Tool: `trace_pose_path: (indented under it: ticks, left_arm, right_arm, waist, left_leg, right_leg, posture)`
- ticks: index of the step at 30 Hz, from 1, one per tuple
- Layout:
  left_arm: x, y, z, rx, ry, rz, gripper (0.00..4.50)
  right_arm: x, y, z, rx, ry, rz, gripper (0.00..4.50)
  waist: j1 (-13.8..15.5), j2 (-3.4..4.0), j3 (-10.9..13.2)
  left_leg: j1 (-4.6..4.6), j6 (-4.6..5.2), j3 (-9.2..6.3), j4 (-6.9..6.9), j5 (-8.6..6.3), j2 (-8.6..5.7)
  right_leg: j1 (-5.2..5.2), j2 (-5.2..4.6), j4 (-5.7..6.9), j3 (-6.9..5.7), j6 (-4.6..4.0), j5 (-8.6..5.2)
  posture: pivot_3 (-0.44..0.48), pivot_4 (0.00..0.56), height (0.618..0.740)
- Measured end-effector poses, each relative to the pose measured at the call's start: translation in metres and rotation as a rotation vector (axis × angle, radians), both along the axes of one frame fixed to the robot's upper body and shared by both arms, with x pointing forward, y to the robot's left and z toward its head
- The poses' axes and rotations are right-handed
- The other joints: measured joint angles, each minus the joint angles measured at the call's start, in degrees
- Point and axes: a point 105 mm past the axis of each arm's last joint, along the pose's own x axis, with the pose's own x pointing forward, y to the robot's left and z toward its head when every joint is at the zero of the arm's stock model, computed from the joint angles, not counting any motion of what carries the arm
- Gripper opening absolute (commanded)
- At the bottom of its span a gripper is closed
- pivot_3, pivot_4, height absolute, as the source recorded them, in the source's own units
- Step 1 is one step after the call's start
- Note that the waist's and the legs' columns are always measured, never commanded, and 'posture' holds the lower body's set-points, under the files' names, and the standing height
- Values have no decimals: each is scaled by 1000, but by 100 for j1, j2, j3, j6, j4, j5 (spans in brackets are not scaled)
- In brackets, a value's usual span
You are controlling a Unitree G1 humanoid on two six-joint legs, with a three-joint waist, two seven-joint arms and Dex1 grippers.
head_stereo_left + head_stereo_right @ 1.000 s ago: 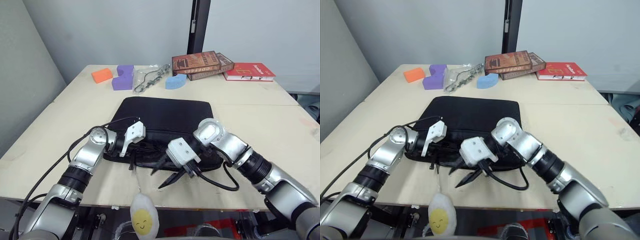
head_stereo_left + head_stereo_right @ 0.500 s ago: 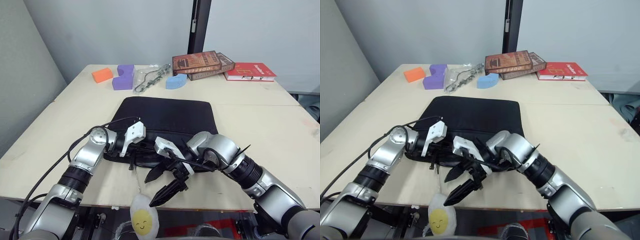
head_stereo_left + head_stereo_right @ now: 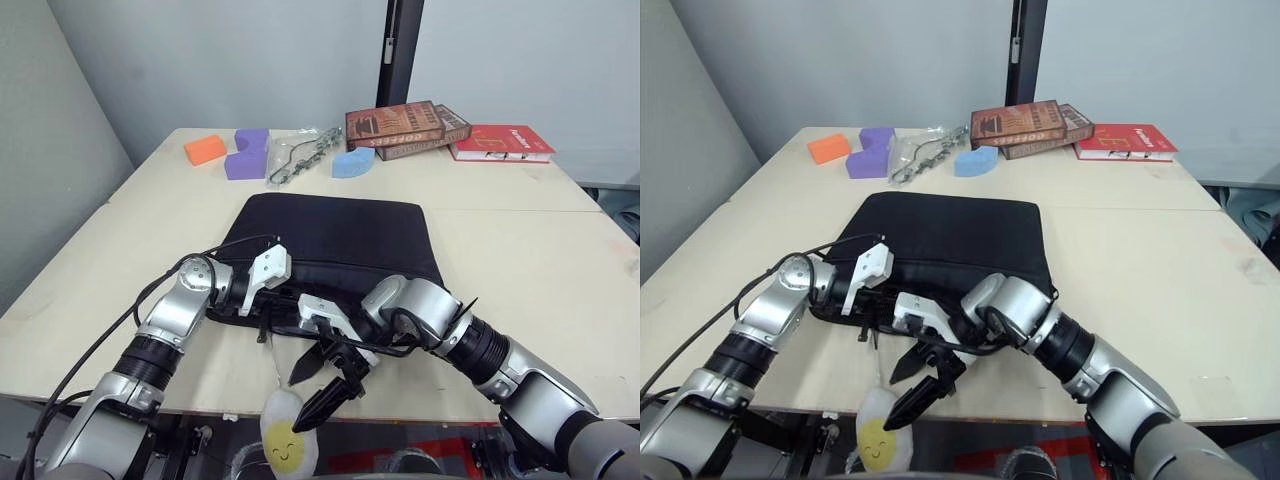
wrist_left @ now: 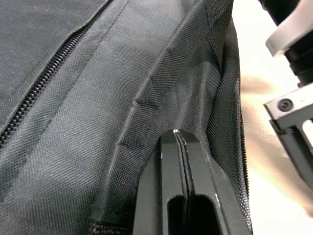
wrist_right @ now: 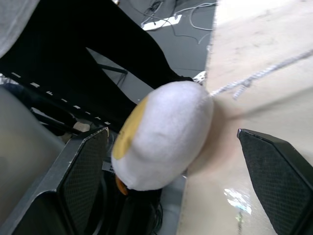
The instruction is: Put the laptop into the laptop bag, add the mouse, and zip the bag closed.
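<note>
Swinging down off the laptop bag (image 3: pixel 335 235), right end effector (image 3: pixel 320 385) spread wide above egg toy (image 3: pixel 282 440), left end effector (image 4: pixel 178 142) pinching bag fabric

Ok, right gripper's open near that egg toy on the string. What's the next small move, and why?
Probably ease the right gripper forward and close on the egg toy. It hangs on a string off the table edge, centred between the open fingers, while the left gripper is shut on the laptop bag, steadying it.

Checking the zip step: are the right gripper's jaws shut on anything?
No, the right gripper has its jaws wide apart around the egg toy, touching nothing.
</note>
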Motion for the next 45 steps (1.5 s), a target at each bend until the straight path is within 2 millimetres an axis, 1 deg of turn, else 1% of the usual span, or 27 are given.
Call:
trace_pose_path:
  ticks: [2,4,5,6,15,16,23,27,31,32,36,38,42,45]
  left_arm:
    - [0,0,0,0,0,-1,0]
    - [0,0,0,0,-1,-1,0]
    - [0,0,0,0,-1,-1,0]
    - [0,0,0,0,-1,-1,0]
    - [0,0,0,1,-1,-2,0]
    - [0,0,0,1,-1,-2,0]
    - [1,-2,0,0,0,-4,0]
    - [3,-4,-1,1,-10,-13,0]
    - [5,-8,-4,-6,-22,-14,0]
    - [5,-8,-4,-7,-24,-13,0]
    - [8,-12,-5,-11,-36,-18,0]
    - [9,-13,-5,-12,-42,-21,0]
    - [11,-14,-6,-17,-50,-22,0]
    - [12,-16,-7,-23,-53,-23,0]
  right_arm:
    - [-4,4,-2,4,8,9,4433]
    - [-6,6,-4,3,15,13,3929]
    - [-5,6,-5,0,19,8,3543]
    - [-5,6,-5,-1,20,6,3322]
    - [-3,0,-7,-11,29,3,223]
    - [-2,-1,-7,-13,30,4,47]
    - [-1,-14,-6,-34,41,5,47]
    - [2,-25,1,-45,20,2,47]
    - [8,-44,13,-54,-18,-26,47]
    - [7,-47,14,-60,-23,-25,47]
    - [6,-73,25,-93,-56,-46,47]
    - [3,-84,26,-109,-59,-62,47]
    - [1,-96,27,-132,-57,-83,47]
    - [4,-105,33,-136,-75,-114,47]
  waist:
    - [1,0,0]
    - [3,0,0]
    - [4,0,0]
    - [4,0,0]
    - [12,0,0]
    - [12,0,0]
    - [22,0,0]
    - [60,-1,0]
    - [120,-2,-2]
    - [125,-2,-2]
    - [154,-3,-2]
    - [157,-2,-2]
    - [156,-2,-2]
    - [162,-2,-3]
  left_leg:
    - [0,0,0,-2,0,0]
    - [-1,-1,0,-2,0,0]
    - [-1,-1,0,-2,0,0]
    - [0,-1,0,-2,0,0]
    - [0,-1,0,-2,0,0]
    - [0,-1,0,-2,0,0]
    - [0,-1,0,-2,0,0]
    - [3,-1,1,-1,0,0]
    - [12,0,3,5,0,-2]
    - [13,0,3,7,0,-2]
    - [25,0,6,8,0,-2]
    - [28,0,6,8,0,-1]
    - [31,0,8,9,0,-2]
    - [31,1,9,10,0,-3]
  right_leg:
    - [0,0,-1,0,0,0]
    - [1,0,-2,0,0,0]
    - [1,0,-3,0,0,0]
    - [1,0,-3,0,0,0]
    - [1,0,-2,0,0,0]
    - [1,0,-2,0,0,0]
    - [2,0,-2,0,0,0]
    - [4,0,-1,1,0,0]
    - [12,-2,1,4,1,1]
    - [12,-2,4,4,1,1]
    - [21,-2,4,9,1,1]
    - [24,-2,3,8,1,1]
    - [26,-3,5,13,1,1]
    - [26,-4,8,13,1,1]
  posture:
    - [0,150,734]
    - [0,150,734]
    - [0,150,734]
    - [0,150,734]
    - [0,150,734]
    - [0,150,734]
    - [0,150,734]
    - [0,150,734]
    - [0,150,734]
    - [0,150,734]
    - [0,150,734]
    - [0,150,734]
    - [0,150,734]
    - [0,150,734]
